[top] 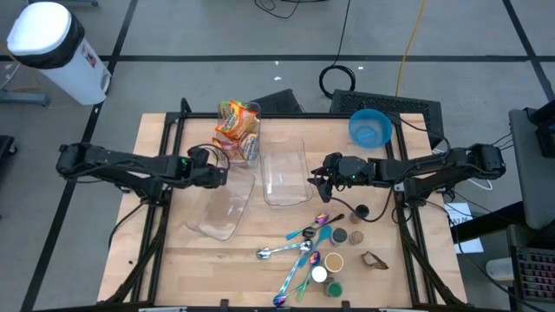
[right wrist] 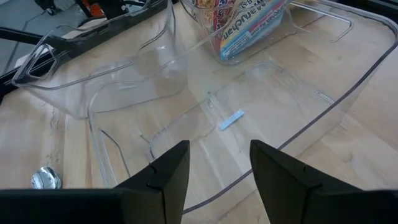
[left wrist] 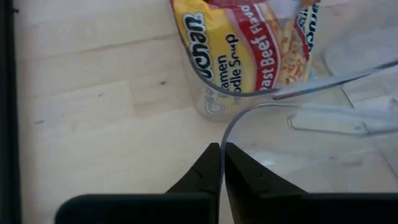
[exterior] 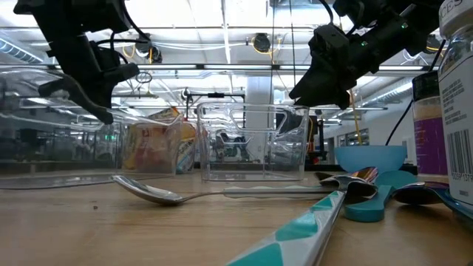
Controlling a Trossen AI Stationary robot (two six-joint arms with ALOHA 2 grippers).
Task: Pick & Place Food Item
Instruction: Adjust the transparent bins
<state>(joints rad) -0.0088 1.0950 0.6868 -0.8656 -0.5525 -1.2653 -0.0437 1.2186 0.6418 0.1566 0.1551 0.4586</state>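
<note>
A ramen noodle packet [top: 237, 124] stands upright in a small clear tub [top: 247, 149] at the table's far middle. It also shows in the left wrist view [left wrist: 249, 43]. A clear rectangular bin [top: 286, 173] stands open beside it. A second clear bin [top: 221, 206] lies tilted to its left. My left gripper [top: 222, 174] is shut on that second bin's rim. My right gripper [top: 315, 177] is open and empty, just above the right rim of the first bin [right wrist: 261, 93]. My left gripper pinches the thin rim [left wrist: 225, 134] of the tilted clear bin between its two shut fingers, at the bin's far edge [top: 227, 182]. The fingers come slanting down from the table's left. The bin slants down from the hold, its near end [top: 212, 230] toward the table.
A blue bowl [top: 370, 128] sits at the far right. Several spoons [top: 299, 247], small jars and lids [top: 336, 253] lie near the front right. A tall spice jar [exterior: 452, 111] stands close to the low camera. A black frame rail [top: 165, 147] runs along the left.
</note>
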